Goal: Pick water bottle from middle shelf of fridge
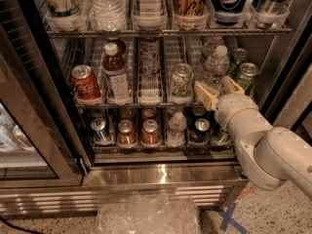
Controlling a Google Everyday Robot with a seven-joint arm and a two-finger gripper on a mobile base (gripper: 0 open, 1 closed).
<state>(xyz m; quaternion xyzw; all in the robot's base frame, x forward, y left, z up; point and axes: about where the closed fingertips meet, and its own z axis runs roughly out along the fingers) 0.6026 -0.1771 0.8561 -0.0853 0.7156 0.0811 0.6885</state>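
The water bottle (pixel 214 66), clear with a white cap and a pale label, stands at the right of the middle shelf (pixel 146 103) in the open fridge (pixel 161 175). My gripper (pixel 219 90) reaches in from the lower right on a white arm. It is open, with its tan fingers (pixel 205 96) on either side of the bottle's lower part. I cannot tell whether they touch it. The bottle's base is hidden behind the gripper.
The same shelf holds a Coca-Cola can (pixel 86 83), a brown-drink bottle (pixel 116 72), a silver-green can (pixel 181 79) and green cans (pixel 247 75). Short cans and a small clear bottle (pixel 176 127) fill the rack below. The glass door (pixel 29 130) at the left is closed. Crumpled plastic (pixel 148 216) lies on the floor.
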